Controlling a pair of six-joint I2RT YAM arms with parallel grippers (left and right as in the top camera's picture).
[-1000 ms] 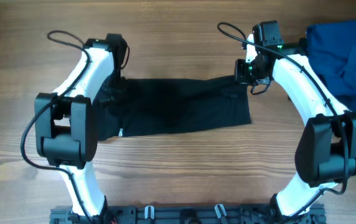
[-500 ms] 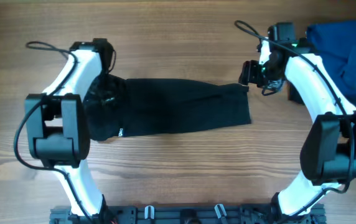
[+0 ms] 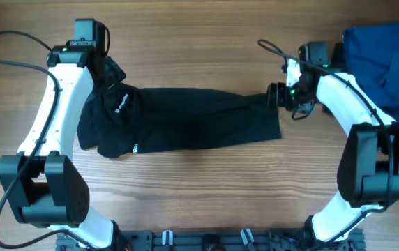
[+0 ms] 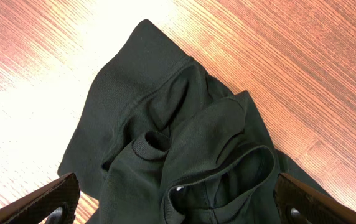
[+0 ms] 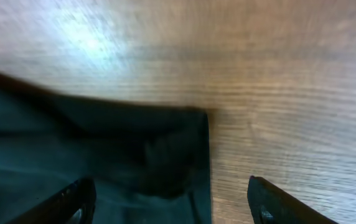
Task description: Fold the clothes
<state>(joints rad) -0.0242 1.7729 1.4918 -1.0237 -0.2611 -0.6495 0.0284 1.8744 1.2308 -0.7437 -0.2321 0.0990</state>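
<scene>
Black garment (image 3: 192, 118) lies stretched across the middle of the wooden bench (image 3: 199, 195); the small white print (image 3: 135, 147) near its left hem is too tiny to read. The left hand (image 4: 178, 202) hangs spread over the bunched left end, and the right hand (image 5: 175, 199) is spread over the opposite corner. A blue cloth (image 3: 384, 59) lies at the far right.

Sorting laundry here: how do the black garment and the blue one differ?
The black garment lies stretched long across mid-table; the blue garment sits bunched at the far right corner. The frame edge cuts off the blue one, not the black one. Both rest on the wooden table.
</scene>
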